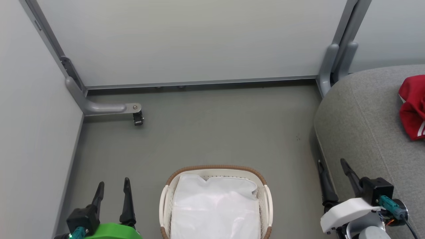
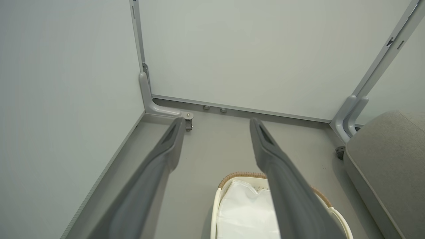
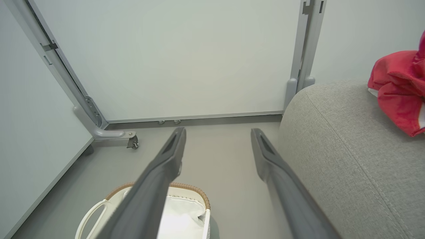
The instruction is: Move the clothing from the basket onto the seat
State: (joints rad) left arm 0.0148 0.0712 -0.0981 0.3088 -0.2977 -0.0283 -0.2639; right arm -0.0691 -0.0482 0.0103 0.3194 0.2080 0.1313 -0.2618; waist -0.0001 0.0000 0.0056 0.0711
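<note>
Red clothing (image 1: 412, 106) lies bunched on the grey seat (image 1: 365, 126) at the far right, also in the right wrist view as clothing (image 3: 398, 89) on the seat (image 3: 338, 142). The white basket (image 1: 166, 199) with a brown rim stands on the floor at bottom centre and holds a plain white cloth (image 1: 215, 209). My left gripper (image 1: 113, 186) hangs open left of the basket, nothing between its fingers. My right gripper (image 1: 332, 168) is open beside the seat's front edge, right of the basket. The left wrist view shows the basket (image 2: 217, 202) and seat (image 2: 388, 159).
Pale partition panels close off the back and left. A grey frame foot with a caster (image 1: 137, 118) juts onto the floor at back left. Another frame post (image 1: 335, 59) stands at back right beside the seat. Open grey floor (image 1: 215, 132) lies between basket and back wall.
</note>
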